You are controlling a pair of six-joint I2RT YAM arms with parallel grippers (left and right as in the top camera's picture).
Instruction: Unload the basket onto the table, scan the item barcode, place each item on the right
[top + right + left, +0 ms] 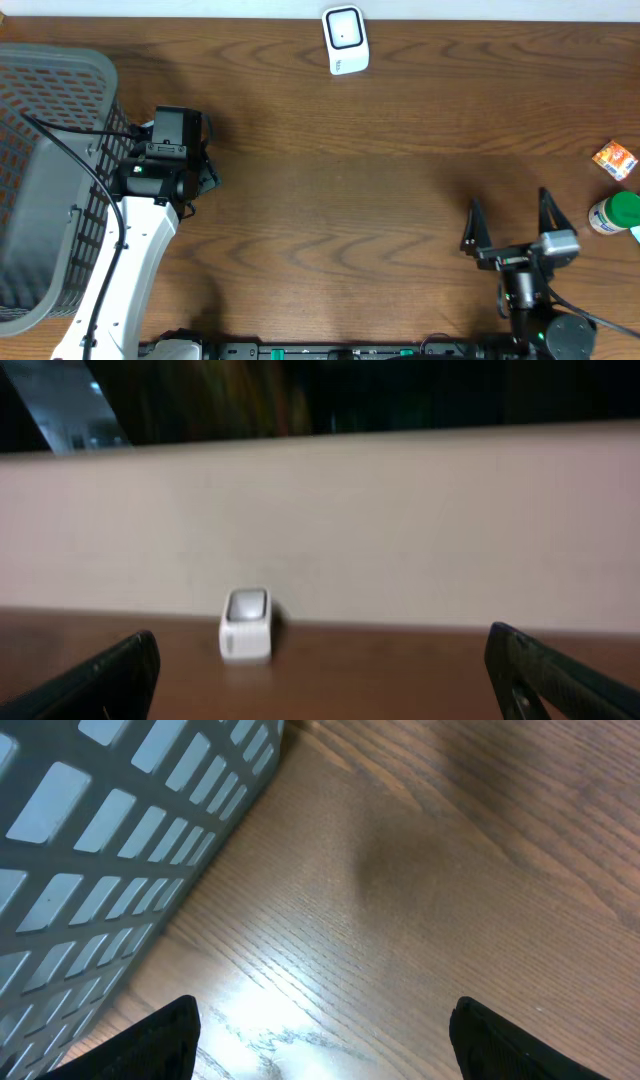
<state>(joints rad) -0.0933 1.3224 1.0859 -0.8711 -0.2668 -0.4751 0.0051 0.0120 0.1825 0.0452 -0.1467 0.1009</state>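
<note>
White box-shaped barcode scanner [346, 40] sits at the far edge of the brown wooden table [330, 170]. Your right wrist view catches it upright before a pale wall [400, 530], framed by the right gripper [320, 670], jaws spread wide and empty. Only overhead shows you the orange packet [615, 158] and the green-capped white bottle [612, 214] off to that gripper's right, untouched. Your left gripper [320, 1040] hangs released beside the grey plastic lattice basket [100, 850], and its wrist view shows bare wood between the fingers.
</note>
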